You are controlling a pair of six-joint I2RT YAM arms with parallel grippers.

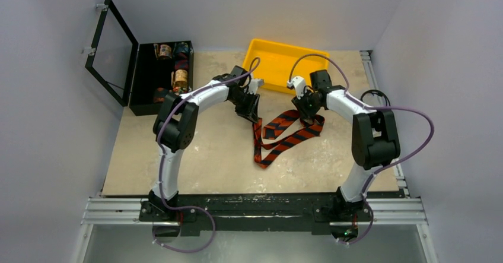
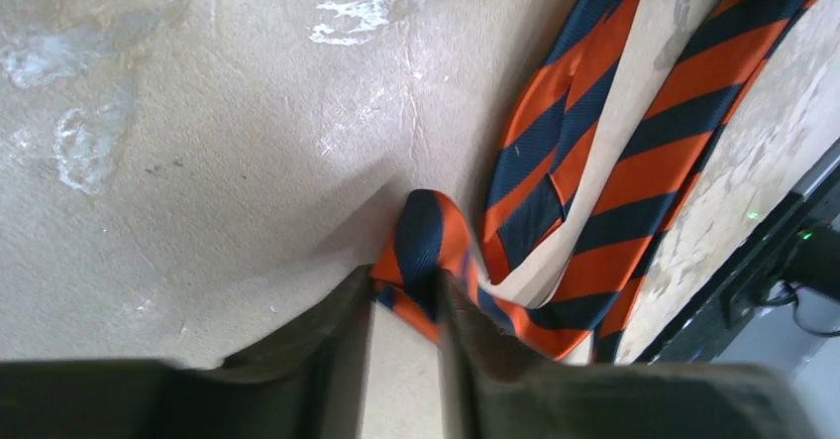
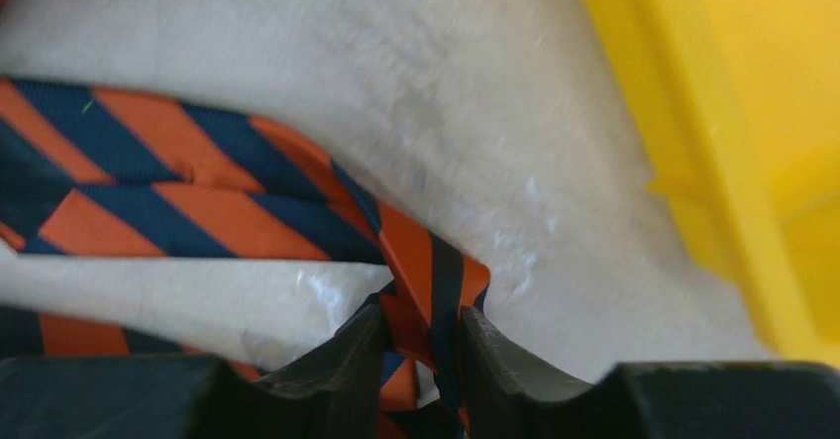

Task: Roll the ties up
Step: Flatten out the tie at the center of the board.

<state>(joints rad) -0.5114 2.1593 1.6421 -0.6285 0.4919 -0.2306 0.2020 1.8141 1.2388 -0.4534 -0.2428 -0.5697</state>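
Note:
The tie (image 1: 286, 135), striped red-orange and dark navy, lies in a loose zigzag in the middle of the table. My left gripper (image 1: 254, 114) is at its left end; in the left wrist view my left gripper (image 2: 406, 285) is shut on a narrow fold of the tie (image 2: 421, 236) at the fingertips. My right gripper (image 1: 309, 116) is at the tie's upper right end; in the right wrist view my right gripper (image 3: 424, 315) is closing on a bunched fold of the tie (image 3: 431, 271). The rest of the tie trails over the table between them.
A yellow tray (image 1: 279, 79) stands just behind both grippers, its rim close to the right gripper (image 3: 693, 162). An open black case (image 1: 142, 76) at the back left holds several patterned fabric rolls. The table's front rail (image 1: 255, 206) runs along the near edge.

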